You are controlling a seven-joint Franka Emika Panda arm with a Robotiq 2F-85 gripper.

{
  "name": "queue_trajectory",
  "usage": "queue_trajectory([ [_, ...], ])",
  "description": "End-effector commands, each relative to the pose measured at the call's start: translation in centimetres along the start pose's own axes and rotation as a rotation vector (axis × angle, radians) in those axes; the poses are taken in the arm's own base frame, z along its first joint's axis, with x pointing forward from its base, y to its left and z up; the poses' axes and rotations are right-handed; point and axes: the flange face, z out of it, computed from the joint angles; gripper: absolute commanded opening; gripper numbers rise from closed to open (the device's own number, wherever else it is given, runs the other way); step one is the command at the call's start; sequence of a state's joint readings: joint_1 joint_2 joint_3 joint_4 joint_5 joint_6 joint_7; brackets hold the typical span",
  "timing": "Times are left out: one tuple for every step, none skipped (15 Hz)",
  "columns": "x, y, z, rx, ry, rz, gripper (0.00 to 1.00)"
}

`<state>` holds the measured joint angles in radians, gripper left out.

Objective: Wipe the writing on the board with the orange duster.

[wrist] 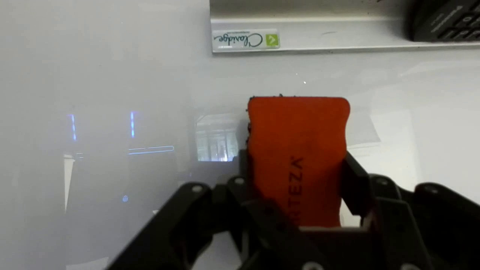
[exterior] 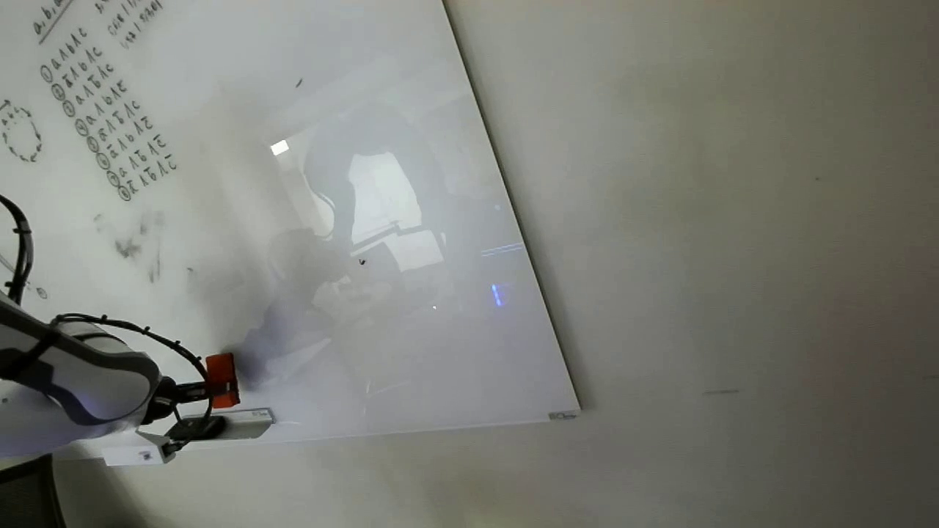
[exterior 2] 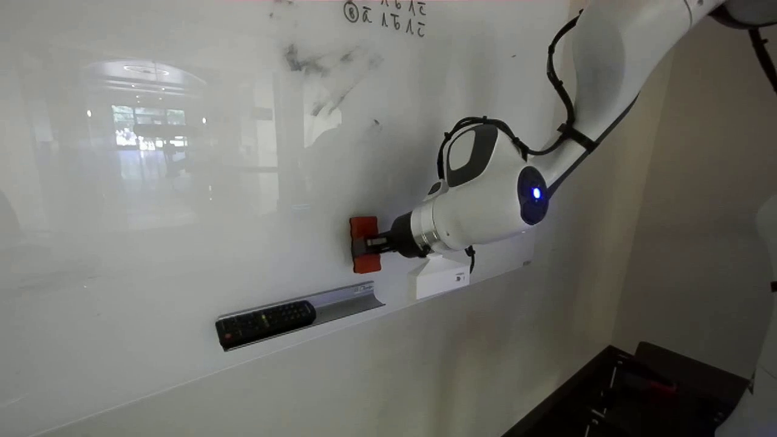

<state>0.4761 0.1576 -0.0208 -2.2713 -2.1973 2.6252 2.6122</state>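
Board (exterior: pixel 411 367) gleams, smudged, against a pale wall (exterior: pixel 733 220), pincer (wrist: pixel 299 168) clamped on the orange duster (wrist: pixel 296 127).

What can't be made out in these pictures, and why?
Orange duster: wiping face turned away, hidden by its own body, wrist view.
Lower end of its lettering: behind the gripper, wrist view.
Small black mark: too small to tell its shape, in an exterior view.
Topmost handwriting: cut off by the top edge, in an exterior view.
Remote: cut off by the top and right edges, wrist view.
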Motion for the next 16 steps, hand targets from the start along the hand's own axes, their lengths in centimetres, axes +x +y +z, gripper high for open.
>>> queue_trajectory([
  [0.2, -0.1, 0.0, 0.000, 0.001, 0.001, 0.56],
  [0.0, -0.2, 0.2, -0.014, -0.009, -0.004, 0.31],
  [-0.3, -0.8, 0.4, -0.006, -0.023, -0.016, 0.31],
  [-1.0, -1.6, 0.5, 0.003, -0.048, -0.022, 0.31],
  [-1.6, -2.2, 0.7, 0.008, -0.067, -0.026, 0.31],
  [-2.1, -2.7, 0.8, 0.013, -0.080, -0.030, 0.31],
  [-2.6, -3.2, 0.9, 0.011, -0.090, -0.041, 0.31],
  [-3.0, -3.6, 1.1, 0.006, -0.091, -0.053, 0.31],
  [-3.2, -4.1, 1.3, 0.007, -0.094, -0.063, 0.31],
  [-3.5, -4.3, 1.7, -0.003, -0.092, -0.077, 0.31],
  [-3.6, -4.5, 2.0, -0.006, -0.092, -0.085, 0.31],
  [-3.7, -4.5, 2.5, -0.017, -0.091, -0.096, 0.31],
  [-3.7, -4.3, 2.8, -0.027, -0.088, -0.104, 0.31],
  [-3.6, -4.2, 3.2, -0.035, -0.085, -0.109, 0.31],
  [-3.6, -4.1, 3.5, -0.046, -0.081, -0.111, 0.31],
  [-3.5, -3.8, 3.8, -0.053, -0.079, -0.110, 0.31],
])
